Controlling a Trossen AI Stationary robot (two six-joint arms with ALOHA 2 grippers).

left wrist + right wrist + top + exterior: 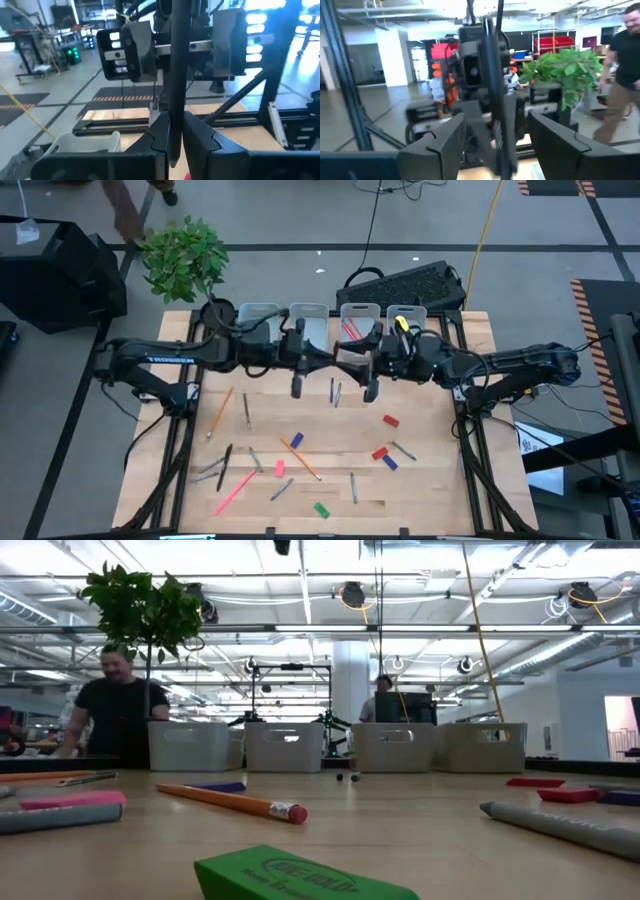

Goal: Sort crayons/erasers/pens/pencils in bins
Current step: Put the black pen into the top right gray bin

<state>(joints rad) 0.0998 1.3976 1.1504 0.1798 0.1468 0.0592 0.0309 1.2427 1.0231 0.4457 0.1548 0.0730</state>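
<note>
Above the table's far middle, in front of the bins (307, 322), my two grippers face each other. My left gripper (176, 137) is shut on a dark pen (176, 75). My right gripper (497, 145) is open, with one finger on either side of that pen (492, 85). Whether it touches the pen, I cannot tell. Four pale bins (283, 745) stand in a row at the far edge. Erasers lie flat on the wood: red (390, 421), blue (297, 440), pink (279, 468) and green (320, 508). Pencils (300, 457) and pens (224, 467) lie scattered. My left gripper pinches the dark pen's lower part (175, 131) between its two fingers. The fingers (161, 132) come level from the table's left and lie across the pen. The pen stands about upright, most of it above the fingers, lifted clear of the table.
A potted plant (185, 260) stands at the far left corner, and a black case lies behind the bins. A person (118, 705) stands beyond the table. The green eraser (300, 878) and an orange pencil (230, 802) lie near the front edge.
</note>
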